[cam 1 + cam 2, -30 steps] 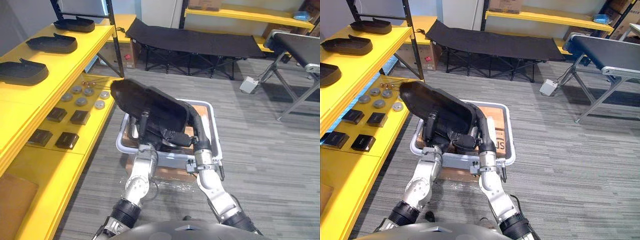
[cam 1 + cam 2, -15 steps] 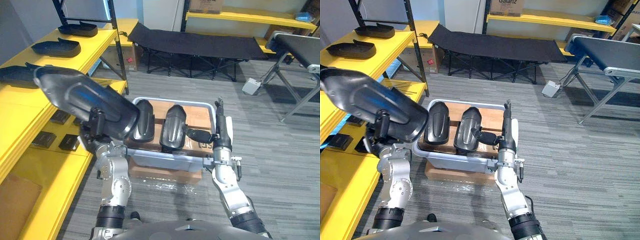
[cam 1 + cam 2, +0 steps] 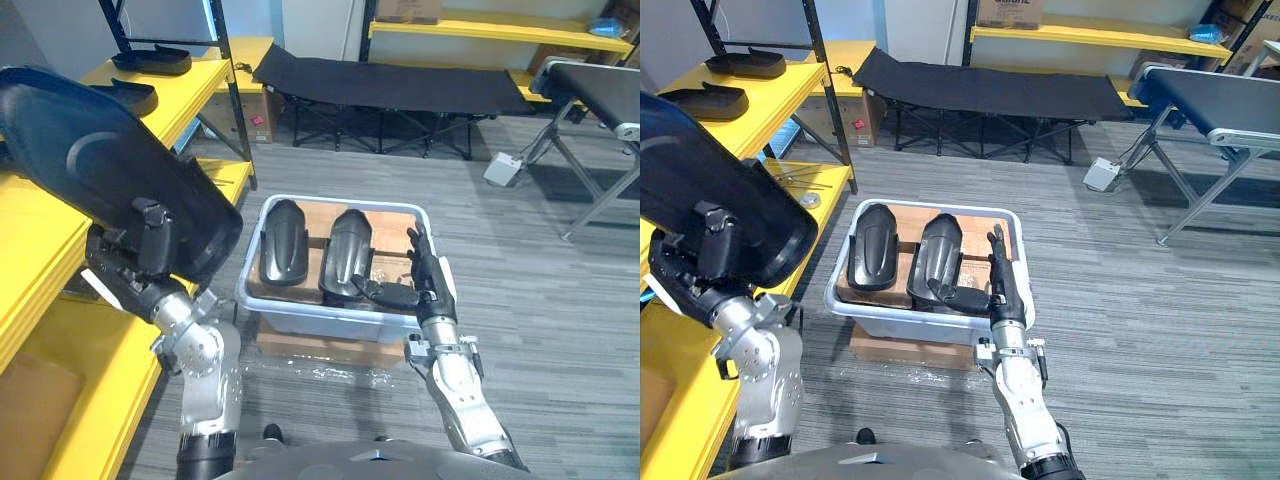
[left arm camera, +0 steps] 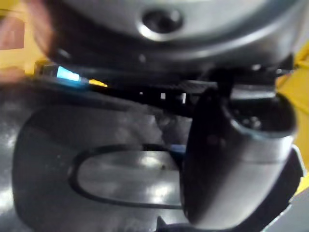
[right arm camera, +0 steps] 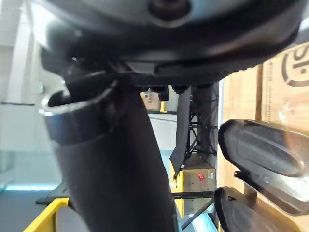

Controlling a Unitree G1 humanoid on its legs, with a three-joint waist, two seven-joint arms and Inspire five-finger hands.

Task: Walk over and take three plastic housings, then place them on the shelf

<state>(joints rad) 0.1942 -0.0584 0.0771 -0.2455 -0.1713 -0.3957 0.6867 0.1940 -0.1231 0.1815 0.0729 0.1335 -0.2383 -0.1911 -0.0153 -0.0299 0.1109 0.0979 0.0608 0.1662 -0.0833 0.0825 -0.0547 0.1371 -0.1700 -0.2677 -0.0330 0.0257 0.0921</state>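
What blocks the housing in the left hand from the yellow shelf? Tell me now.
Nothing visible does. The left hand holds the housing raised beside the yellow shelf, whose near stretch looks bare. A second housing and a third housing lie farther back on it, out of the path. The held housing hides part of the shelf.

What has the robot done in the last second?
The right hand let go of the black housing and now hangs open over the bin. The left hand, shut on it, swung it left toward the yellow shelf. The two housings in the bin stayed put.
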